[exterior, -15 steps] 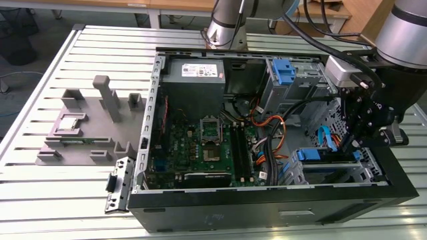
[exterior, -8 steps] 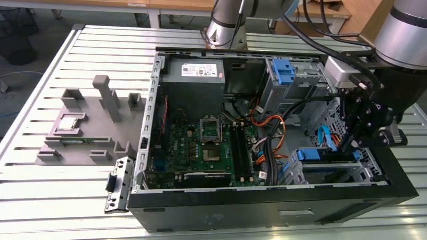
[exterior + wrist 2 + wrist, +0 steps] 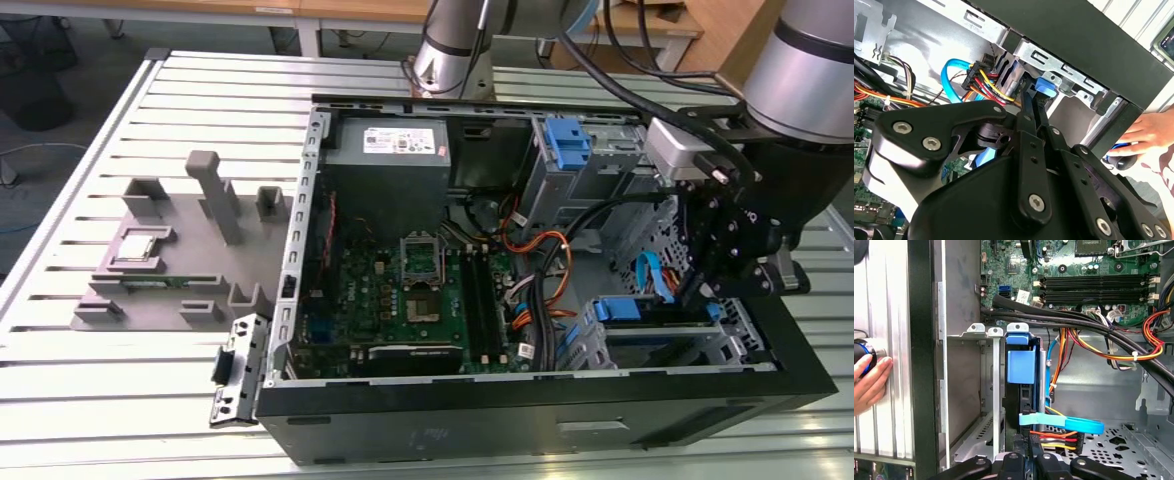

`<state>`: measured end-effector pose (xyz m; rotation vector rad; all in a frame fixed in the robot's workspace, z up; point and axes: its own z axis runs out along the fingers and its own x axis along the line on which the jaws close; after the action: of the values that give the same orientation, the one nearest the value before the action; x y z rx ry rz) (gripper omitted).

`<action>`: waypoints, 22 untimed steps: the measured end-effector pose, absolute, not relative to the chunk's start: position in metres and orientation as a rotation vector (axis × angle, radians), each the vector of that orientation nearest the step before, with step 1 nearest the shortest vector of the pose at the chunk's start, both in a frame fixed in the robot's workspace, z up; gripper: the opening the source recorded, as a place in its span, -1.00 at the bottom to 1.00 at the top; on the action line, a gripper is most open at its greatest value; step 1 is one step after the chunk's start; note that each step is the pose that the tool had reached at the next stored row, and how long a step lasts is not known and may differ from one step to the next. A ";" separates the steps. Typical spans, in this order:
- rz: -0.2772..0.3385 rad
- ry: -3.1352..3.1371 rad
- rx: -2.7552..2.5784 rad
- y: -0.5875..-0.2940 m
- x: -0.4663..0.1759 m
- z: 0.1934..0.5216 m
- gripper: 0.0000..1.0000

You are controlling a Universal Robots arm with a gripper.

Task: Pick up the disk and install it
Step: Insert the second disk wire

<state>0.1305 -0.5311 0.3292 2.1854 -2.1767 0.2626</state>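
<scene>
Blue-bracketed disk [image 3: 1021, 385] standing on edge in the drive cage [image 3: 979, 332] inside the open computer case [image 3: 534, 420], cables [image 3: 1054, 432] plugged into its end. Gripper [image 3: 1026, 462] just beside that end, fingers close together, grip not discernible. Person's hand [image 3: 869, 382] resting outside the case wall.

Open black computer case [image 3: 534, 420] on a slatted metal table [image 3: 160, 400]. Inside: green motherboard [image 3: 400, 300], grey power supply [image 3: 391, 150] at far end, orange and yellow cable bundle [image 3: 541, 250]. Grey fixture block [image 3: 174, 250] stands at the exterior view's left of the case.
</scene>
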 end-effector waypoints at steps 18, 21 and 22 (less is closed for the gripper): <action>0.259 -2.179 2.187 -0.531 0.130 0.335 -0.53; 0.212 -2.206 2.210 -0.531 0.130 0.335 -0.53; 0.200 -2.213 2.216 -0.531 0.130 0.335 -0.53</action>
<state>0.1301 -0.5314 0.3354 2.2157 -2.2129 0.2001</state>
